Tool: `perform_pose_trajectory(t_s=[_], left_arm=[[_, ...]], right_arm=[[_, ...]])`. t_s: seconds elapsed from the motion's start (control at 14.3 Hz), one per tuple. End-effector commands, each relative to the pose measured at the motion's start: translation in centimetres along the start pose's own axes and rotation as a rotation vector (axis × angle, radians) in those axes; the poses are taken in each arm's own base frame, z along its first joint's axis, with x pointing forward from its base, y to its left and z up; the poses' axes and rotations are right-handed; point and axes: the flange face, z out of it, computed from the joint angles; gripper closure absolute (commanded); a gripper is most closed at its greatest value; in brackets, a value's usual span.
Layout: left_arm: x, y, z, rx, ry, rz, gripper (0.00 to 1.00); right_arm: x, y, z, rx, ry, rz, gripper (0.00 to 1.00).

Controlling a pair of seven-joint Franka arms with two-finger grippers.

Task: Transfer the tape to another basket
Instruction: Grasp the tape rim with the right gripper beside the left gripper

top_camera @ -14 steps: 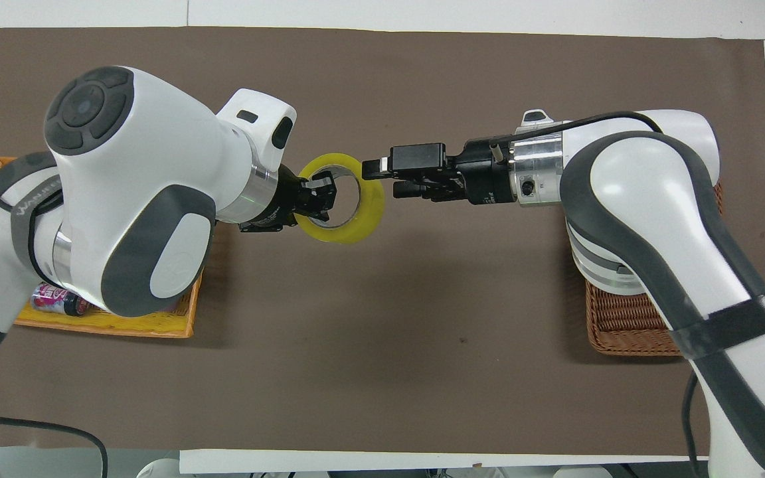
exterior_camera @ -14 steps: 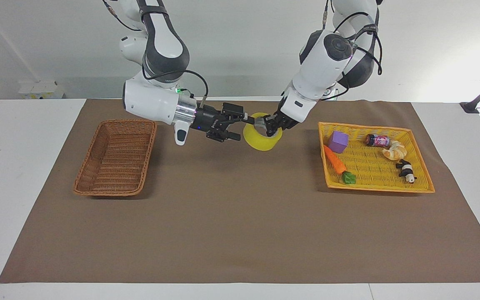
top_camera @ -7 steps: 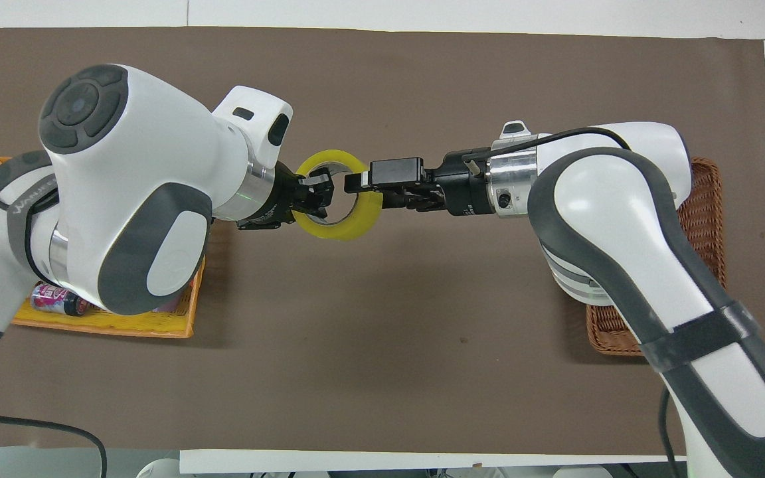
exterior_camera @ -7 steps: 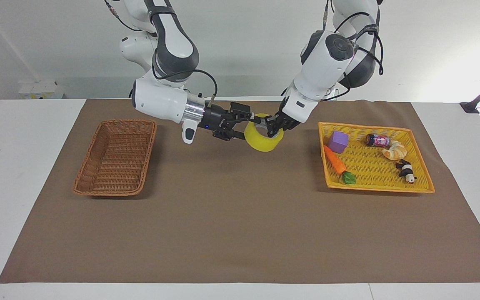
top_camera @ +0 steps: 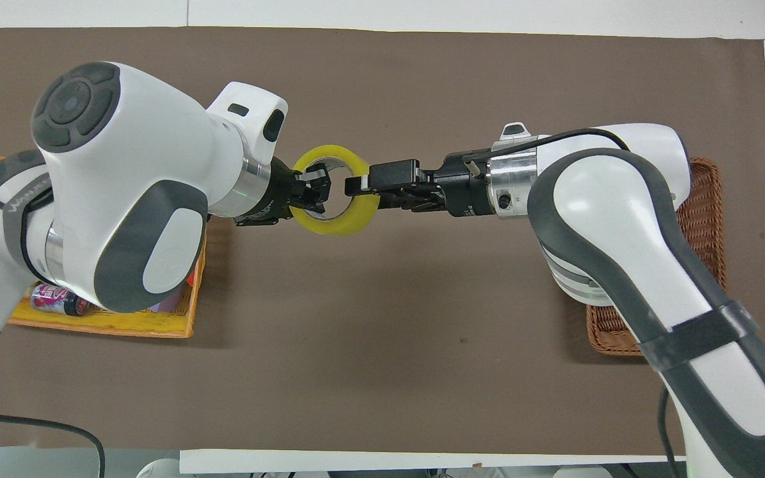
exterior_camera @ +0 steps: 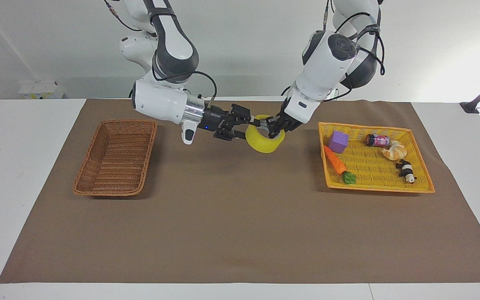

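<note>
Right gripper [exterior_camera: 255,122] reached tape [exterior_camera: 265,143] — basket [exterior_camera: 115,156] holds nothing.

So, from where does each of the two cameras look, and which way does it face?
Facing view: high across the table, facing the robots; both arms hang from the top over the brown mat.
Overhead view: above the robots' end, looking steeply down; both arms enter from the bottom.
Shared: the tape between left gripper and right gripper.
</note>
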Motion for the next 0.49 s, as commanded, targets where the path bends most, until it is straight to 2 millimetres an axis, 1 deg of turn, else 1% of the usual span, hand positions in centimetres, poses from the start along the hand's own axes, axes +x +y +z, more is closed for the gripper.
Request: perform_pose_trajectory(t_s=[0.0, 0.07, 0.28, 0.35, 0.42], left_arm=[[0.50, -0.02, -0.63, -0.007, 0.026, 0.011, 1.00], [0.53, -0.05, -0.63, -0.002, 0.030, 0.013, 1.00], [0.50, -0.07, -0.60, 0.000, 0.028, 0.011, 1.00], [0.53, -0.02, -0.70, -0.004, 0.031, 0.010, 0.97], [0.55, 0.07, -0.86, -0.009, 0.034, 0.011, 0.63]], right_arm=[[-0.29, 0.22, -0.42, 0.020, -0.001, -0.013, 0.65], [-0.27, 0.15, -0.44, 0.019, -0.001, -0.015, 0.83], [-0.31, 0.01, -0.34, 0.020, 0.000, -0.019, 1.00], [-0.33, -0.06, -0.39, 0.021, 0.001, -0.018, 1.00], [-0.36, -0.07, -0.37, 0.021, -0.002, -0.018, 1.00]])
